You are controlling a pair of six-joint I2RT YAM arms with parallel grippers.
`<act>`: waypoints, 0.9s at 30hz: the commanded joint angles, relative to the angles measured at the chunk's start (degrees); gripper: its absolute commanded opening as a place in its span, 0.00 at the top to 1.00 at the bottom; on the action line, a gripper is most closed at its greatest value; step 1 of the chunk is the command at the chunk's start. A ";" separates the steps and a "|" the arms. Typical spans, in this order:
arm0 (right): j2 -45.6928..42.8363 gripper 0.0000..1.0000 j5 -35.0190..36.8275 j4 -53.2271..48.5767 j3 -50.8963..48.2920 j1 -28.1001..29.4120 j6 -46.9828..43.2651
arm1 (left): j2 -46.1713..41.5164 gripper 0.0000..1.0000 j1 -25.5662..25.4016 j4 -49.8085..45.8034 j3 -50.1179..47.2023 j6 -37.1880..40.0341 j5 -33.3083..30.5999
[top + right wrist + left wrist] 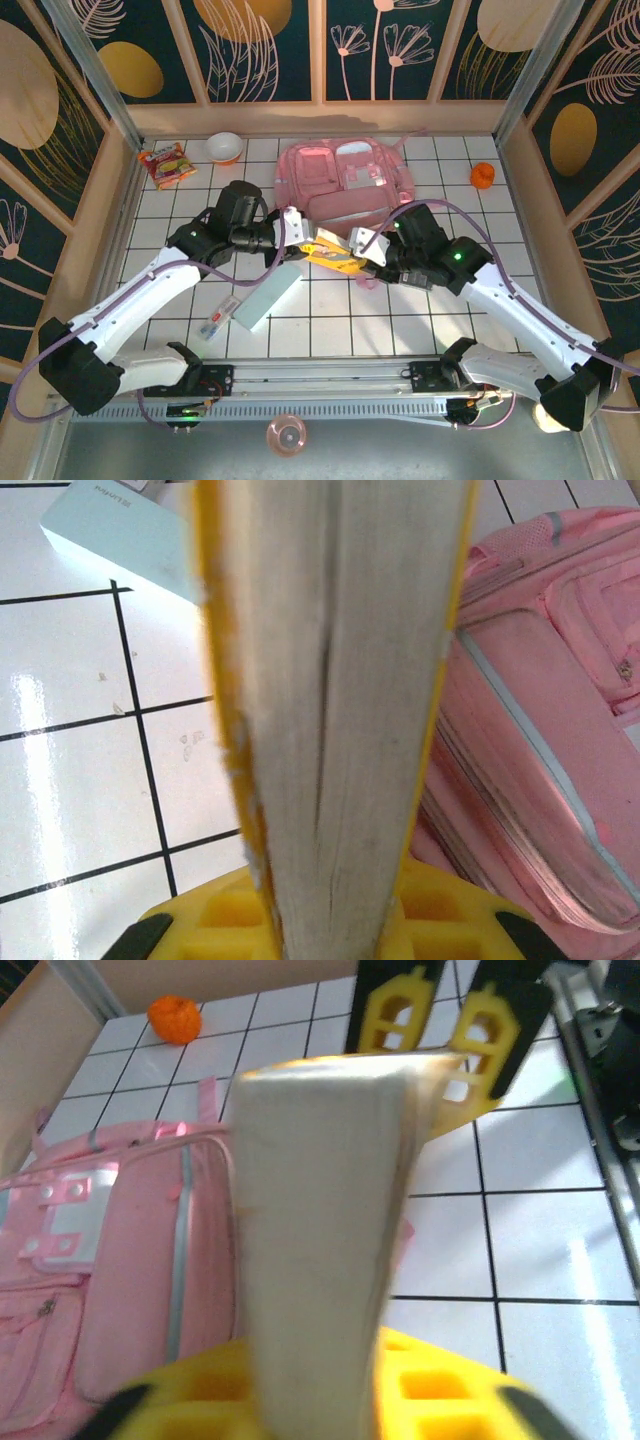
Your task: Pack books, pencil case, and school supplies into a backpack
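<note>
L pincer [303, 243] & R pincer [360, 252] are facing each other over the desk [400, 320]. Both are clamping the same yellow book [331, 257], one at each end, so the book is spanning the gap btw them.

In the L wrist view the L pincer [320, 1410] is closing its yellow fingers [430, 1400] on the near end of the book, pale page edge facing the cam. The R pincer's fingers [480, 1030] are showing at the book's far end. In the R wrist view the R pincer [330, 925] is gripping the book edge-on, yellow covers either side of the pages. Can't tell if the book's lower edge is touching the desk.

The pink backpack [345, 180] is lying flat just beyond both pincers, on their far side, close to the book. The mint pencil case [268, 300] is lying on the near side of the L pincer, toward the arm bases, apart from it. The clear packet [218, 320] is sitting just beside the case's near-left end.

An orange object [483, 176] is resting well apart from the R pincer, to its far right. A snack packet [167, 163] & a white bowl [224, 147] are sitting to the far left of the L pincer.
</note>
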 commanded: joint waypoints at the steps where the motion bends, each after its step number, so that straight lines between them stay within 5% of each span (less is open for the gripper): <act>1: -2.94 0.90 -8.40 8.32 1.29 -4.51 -0.66 | -2.33 1.00 -0.20 6.73 -3.39 -3.00 3.99; 6: -10.71 0.30 -21.72 19.66 -6.09 -17.18 8.02 | -7.48 1.00 4.74 23.14 -12.02 -16.39 12.07; 9: -16.36 0.18 -25.67 30.49 -13.73 -24.20 18.36 | -10.21 1.00 7.36 33.11 -16.05 -24.96 15.84; 16: -26.81 0.09 -32.17 58.50 -29.91 -32.67 48.44 | -10.31 1.00 7.75 53.23 -21.67 -40.00 21.03; 23: -25.60 0.08 -44.08 67.87 -33.88 -32.66 59.64 | -6.57 1.00 7.70 61.88 -19.70 -47.76 25.36; 27: -23.16 0.18 -51.03 73.93 -33.75 -32.57 64.33 | -3.58 1.00 7.79 59.68 -17.05 -48.19 28.89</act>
